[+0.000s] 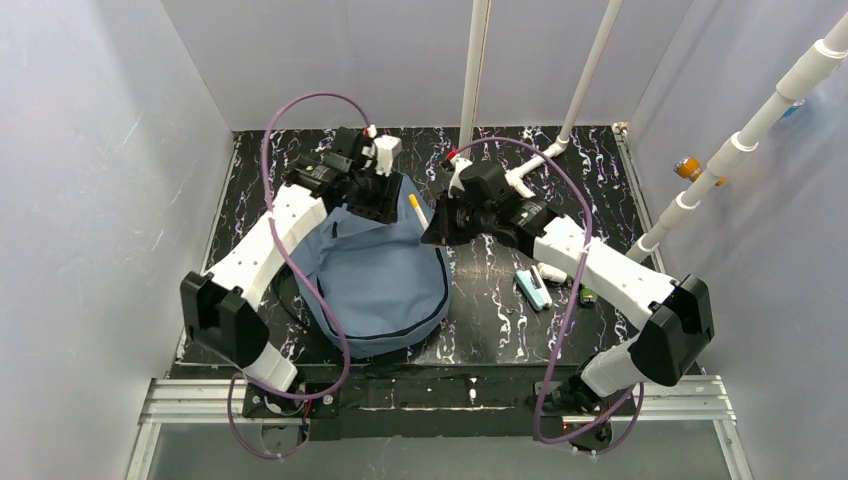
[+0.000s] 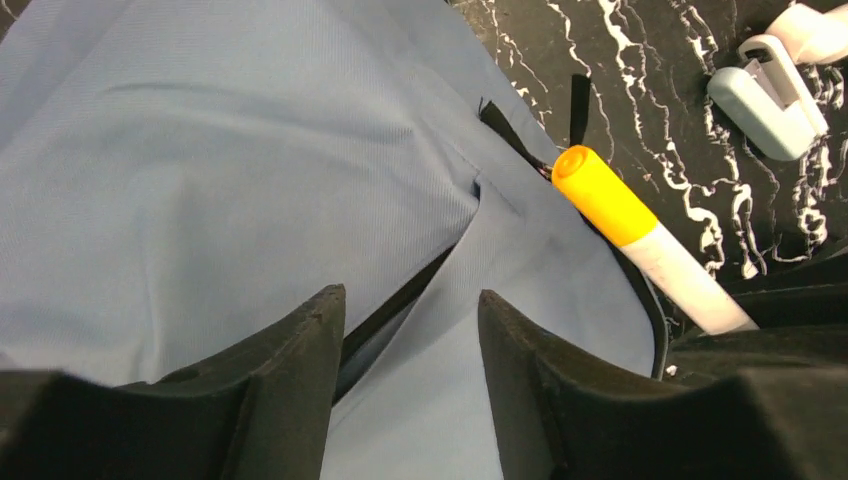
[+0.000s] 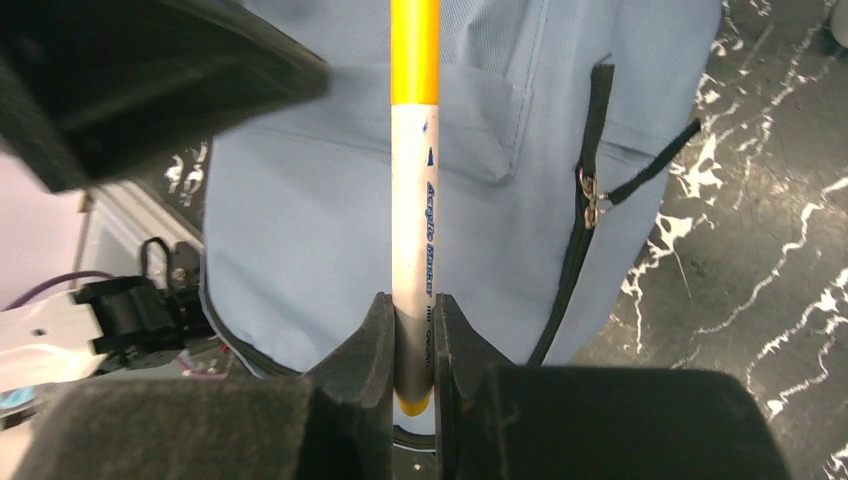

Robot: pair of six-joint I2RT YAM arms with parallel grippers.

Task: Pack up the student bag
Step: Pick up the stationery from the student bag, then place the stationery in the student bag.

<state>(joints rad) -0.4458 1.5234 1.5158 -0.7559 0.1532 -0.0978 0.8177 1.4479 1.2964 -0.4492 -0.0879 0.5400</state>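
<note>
Top external view: we see the student bag (image 1: 375, 275) lying on the black marbled table (image 1: 500, 320), left of centre. Right wrist view: the right gripper (image 3: 412, 310) pinches a white marker (image 3: 415, 200) near its tail end, with the yellow cap pointing over the bag fabric. Left wrist view: the left gripper (image 2: 410, 295) is above a fold of the bag, fingers spread apart; we cannot tell whether they touch the fabric.

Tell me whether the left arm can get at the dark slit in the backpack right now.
Probably yes. The left tool hangs open directly over the backpack, its fingers on either side of the slit, with nothing between. The marker in the right tool lies off to one side.
</note>
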